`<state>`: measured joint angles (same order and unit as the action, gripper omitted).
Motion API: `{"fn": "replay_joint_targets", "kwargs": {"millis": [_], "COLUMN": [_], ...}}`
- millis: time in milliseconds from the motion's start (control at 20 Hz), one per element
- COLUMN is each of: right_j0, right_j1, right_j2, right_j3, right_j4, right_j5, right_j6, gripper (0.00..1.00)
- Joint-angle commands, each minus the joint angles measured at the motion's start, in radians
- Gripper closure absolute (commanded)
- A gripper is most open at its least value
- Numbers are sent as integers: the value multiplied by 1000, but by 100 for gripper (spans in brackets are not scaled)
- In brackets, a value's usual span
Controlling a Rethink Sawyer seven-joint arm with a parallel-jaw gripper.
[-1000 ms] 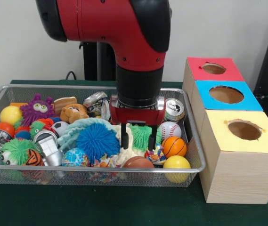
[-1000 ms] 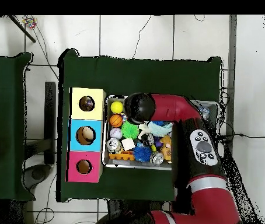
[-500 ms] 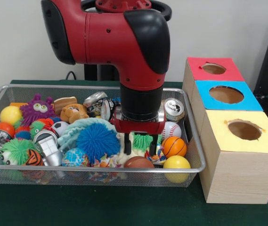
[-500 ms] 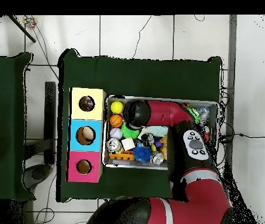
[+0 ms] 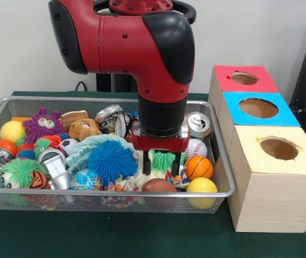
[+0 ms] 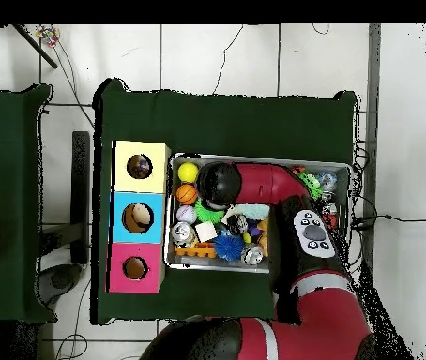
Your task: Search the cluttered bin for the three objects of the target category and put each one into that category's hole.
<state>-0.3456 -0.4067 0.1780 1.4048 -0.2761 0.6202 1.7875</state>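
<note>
The Sawyer arm is reaching down into the wire-mesh bin, and its jaws are hanging spread, both black fingers in front of a green spiky ball, which is sitting behind them without being visibly squeezed. Just below the jaws a brown football is lying against the bin's near rim. To the jaws' right, in the front view, an orange basketball and a white baseball are resting close by, with a yellow ball below them and a silver drink can behind. To the jaws' left a blue spiky ball is sitting on a pale teal fuzzy toy; further left are lying a globe ball, a brown plush bear and a purple furry monster. Well right of the jaws, outside the bin on the green bench, three wooden boxes are standing in a row, each with a round hole: red-topped, blue-topped and yellow-topped. From overhead, the arm is covering the bin's middle.
</note>
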Motion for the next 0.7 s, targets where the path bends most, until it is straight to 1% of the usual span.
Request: {"fn": "replay_joint_targets", "kwargs": {"millis": [50,150,450,700], "right_j0": [-9,-4,-1,-2], "right_j1": [21,23,64,62], "right_j2": [59,59,71,88], "right_j3": [89,94,73,84], "right_j4": [23,23,23,40], "right_j5": [50,39,-7,-27], "right_j6": [32,38,49,60], "gripper": [0,0,0,0]}}
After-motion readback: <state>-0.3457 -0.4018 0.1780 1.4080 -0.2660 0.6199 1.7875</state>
